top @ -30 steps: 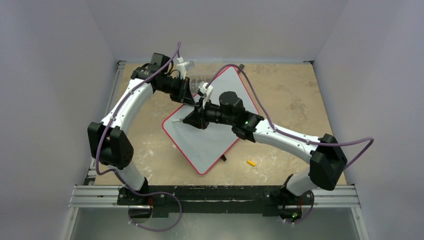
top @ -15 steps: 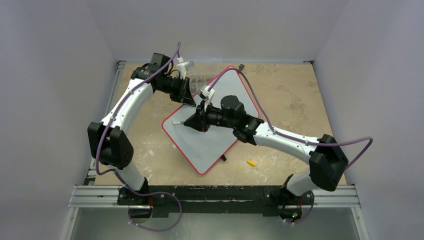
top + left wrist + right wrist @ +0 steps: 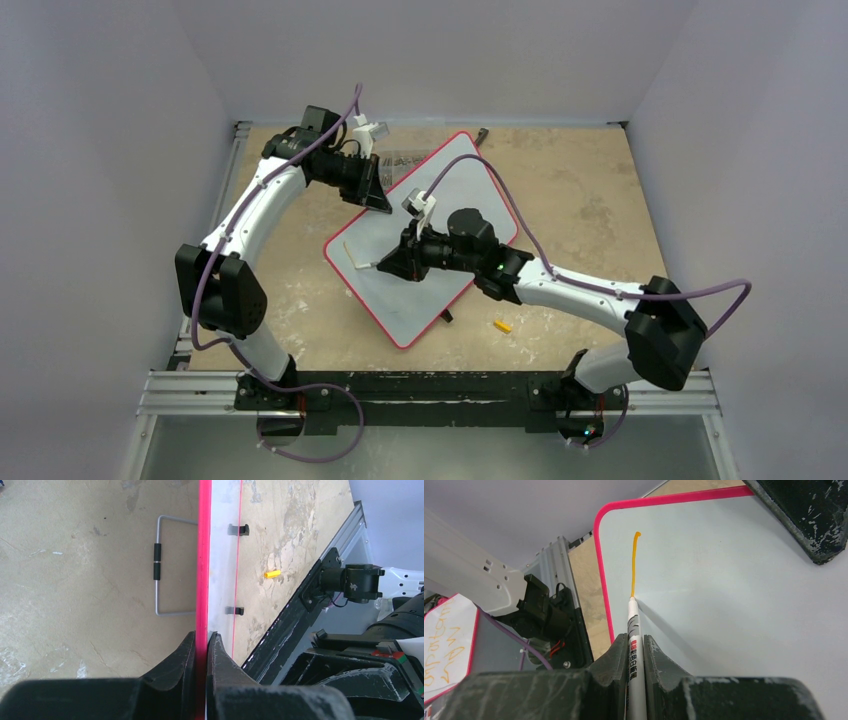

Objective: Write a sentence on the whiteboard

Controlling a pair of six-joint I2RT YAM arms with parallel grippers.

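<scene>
The whiteboard (image 3: 400, 290) stands at a slant on the table, pale with a thin red frame. My left gripper (image 3: 384, 203) is shut on its far left edge; in the left wrist view the jaws (image 3: 201, 635) pinch the red frame (image 3: 202, 555). My right gripper (image 3: 388, 266) is shut on a slim white marker pen (image 3: 633, 625), tip on the board (image 3: 734, 580). One orange stroke (image 3: 634, 562) runs from near the board's rounded corner to the tip. It also shows in the top view (image 3: 351, 253). No lettering shows on the board.
A yellow cap (image 3: 502, 325) lies on the table right of the board, also in the left wrist view (image 3: 272, 573). A grey wire loop (image 3: 157, 565) lies beside the board's edge. A small red-framed panel with orange lettering (image 3: 444, 645) sits at the right wrist view's lower left.
My right gripper has moved slightly right and toward the near edge with the pen on the board, leaving an orange stroke. The left gripper and the board have not moved.
</scene>
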